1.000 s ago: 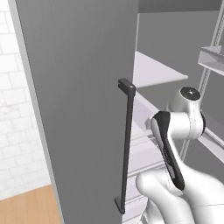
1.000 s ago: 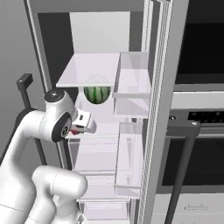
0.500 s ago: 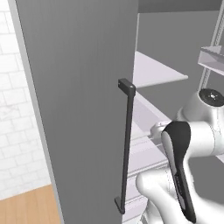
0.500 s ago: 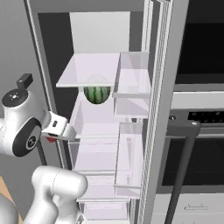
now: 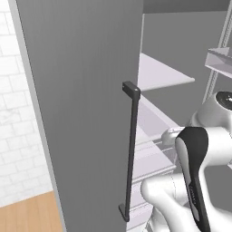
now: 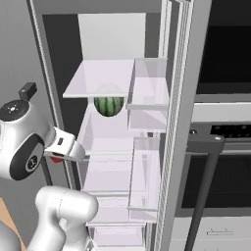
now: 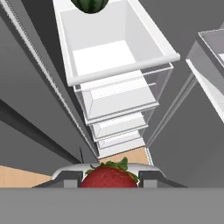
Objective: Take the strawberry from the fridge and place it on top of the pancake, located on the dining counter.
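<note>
My arm is folded tight, elbow bent back toward the base, white links stacked low in both base views. The wrist is turned to my left in the right base view, hand level, sitting at mid height. My gripper (image 7: 110,177) is closed on the strawberry (image 7: 110,176), fingers (image 7: 148,177) flanking it, berry red with green leaves between them.

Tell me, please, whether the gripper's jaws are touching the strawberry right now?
Touching. In the hand view the strawberry sits pinched between the two jaws of the gripper, flush on both sides with no gap.
</note>
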### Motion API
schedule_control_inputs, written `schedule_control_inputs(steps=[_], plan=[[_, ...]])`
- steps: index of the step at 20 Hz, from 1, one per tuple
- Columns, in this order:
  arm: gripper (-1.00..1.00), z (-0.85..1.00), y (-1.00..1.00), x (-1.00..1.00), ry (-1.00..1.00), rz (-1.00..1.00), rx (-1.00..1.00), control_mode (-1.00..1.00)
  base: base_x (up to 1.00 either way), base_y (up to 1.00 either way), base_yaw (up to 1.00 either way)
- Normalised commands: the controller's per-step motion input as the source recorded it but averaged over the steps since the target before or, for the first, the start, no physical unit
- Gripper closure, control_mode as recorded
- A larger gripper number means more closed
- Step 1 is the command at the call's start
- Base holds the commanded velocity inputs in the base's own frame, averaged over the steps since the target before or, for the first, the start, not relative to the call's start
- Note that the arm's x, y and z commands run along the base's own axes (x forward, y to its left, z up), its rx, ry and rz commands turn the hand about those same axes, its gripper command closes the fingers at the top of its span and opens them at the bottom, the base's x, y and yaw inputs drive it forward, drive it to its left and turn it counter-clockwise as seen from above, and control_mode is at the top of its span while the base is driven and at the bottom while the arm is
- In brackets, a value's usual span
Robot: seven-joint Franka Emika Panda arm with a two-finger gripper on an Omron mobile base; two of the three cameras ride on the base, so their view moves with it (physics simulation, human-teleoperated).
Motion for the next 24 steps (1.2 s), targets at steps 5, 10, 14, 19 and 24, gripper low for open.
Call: schedule_control_inputs(steps=[5,10,14,19,24], plan=[[1.0,0.0,0.0,-0.04,0.0,0.0,0.0,1.0,-0.13,0.0,0.0],[1.0,0.0,0.0,0.0,0.0,0.0,0.0,1.0,-0.98,0.12,-0.04],[1.0,0.0,0.0,0.0,0.0,0.0,0.0,1.0,-0.97,0.21,-0.23],[1.0,0.0,0.0,0.0,0.0,0.0,0.0,1.0,-0.73,-0.15,-0.49],[1.0,0.0,0.0,0.0,0.0,0.0,0.0,1.0,-0.59,-0.39,-0.61]])
